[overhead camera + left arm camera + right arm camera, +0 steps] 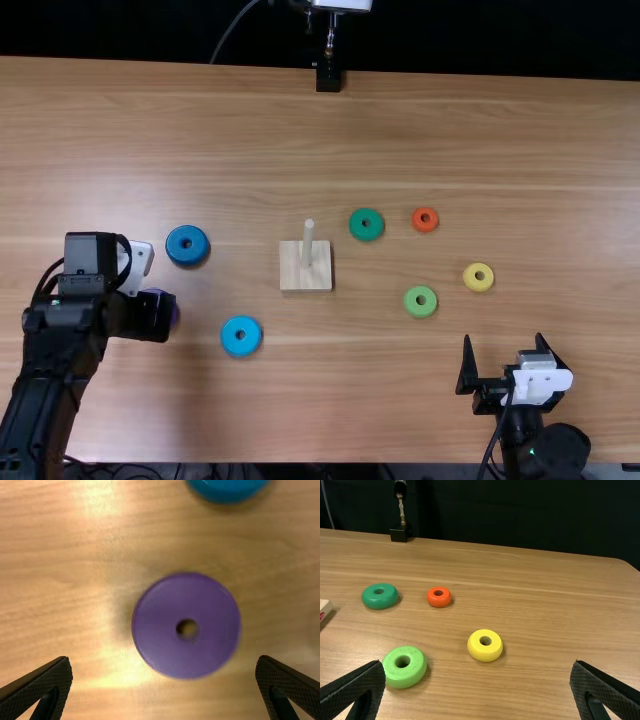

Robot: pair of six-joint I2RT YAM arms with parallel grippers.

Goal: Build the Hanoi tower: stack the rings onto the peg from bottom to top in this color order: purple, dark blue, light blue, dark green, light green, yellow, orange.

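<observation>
My left gripper (pixel 160 318) is over the purple ring (pixel 175 308), mostly covering it in the top view. In the left wrist view the left gripper (pixel 165 685) is open, the purple ring (pixel 210 630) lying flat between and beyond its fingers. My right gripper (pixel 503 345) is at the near right; in its wrist view the right gripper (pixel 477 687) is open and holds nothing. The bare peg (pixel 308 240) rises from its square base (pixel 305 280). Flat on the table lie dark blue (pixel 174 247), light blue (pixel 229 337), dark green (pixel 354 224), light green (pixel 409 301), yellow (pixel 470 278) and orange (pixel 417 219) rings.
The wooden table (pixel 480 130) extends around the rings and peg base. At its far edge stands a black mount (pixel 328 76) with a metal stem. Dark cables lie along the near edge by the left arm.
</observation>
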